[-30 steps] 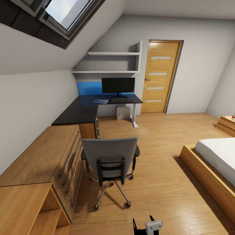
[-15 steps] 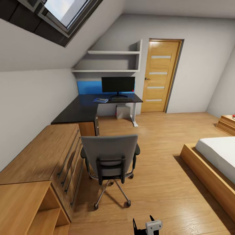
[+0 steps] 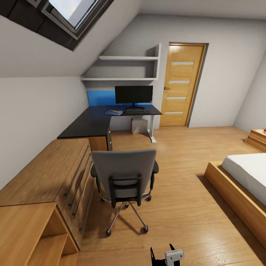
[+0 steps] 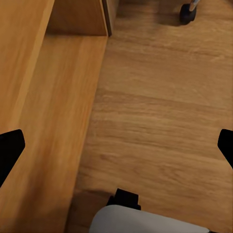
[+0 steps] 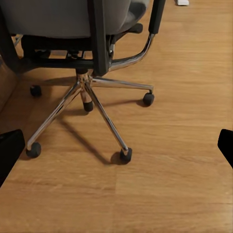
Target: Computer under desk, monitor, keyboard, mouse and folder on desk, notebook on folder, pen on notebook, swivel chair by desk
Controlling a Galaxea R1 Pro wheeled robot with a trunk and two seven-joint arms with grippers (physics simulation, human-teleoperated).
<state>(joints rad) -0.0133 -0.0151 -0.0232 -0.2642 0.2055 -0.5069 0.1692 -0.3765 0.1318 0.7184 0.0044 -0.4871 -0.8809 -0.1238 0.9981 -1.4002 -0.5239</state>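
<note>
Swivel chair (image 3: 125, 181) ahead of right hand (image 3: 162, 255), back toward it. Both hands' fingers spread open, empty. Monitor (image 3: 133, 95), keyboard (image 3: 137, 111) on far worktop (image 3: 92, 123).

grey swivel chair (image 3: 123, 173) in the middle of the head view, black armrests and a chrome star base with black wheels. glossy black desk (image 3: 96, 122) further up with a white leg, black monitor (image 3: 133, 95) on it, bright blue panel (image 3: 100, 98) behind. light wood cabinet (image 3: 48, 184) at lower left, same warm wood grain on the floor (image 3: 184, 207). honey-coloured door (image 3: 181, 85) with pale frosted stripes. white mattress (image 3: 249, 173) at the right edge, pale grey walls (image 3: 37, 111).
</note>
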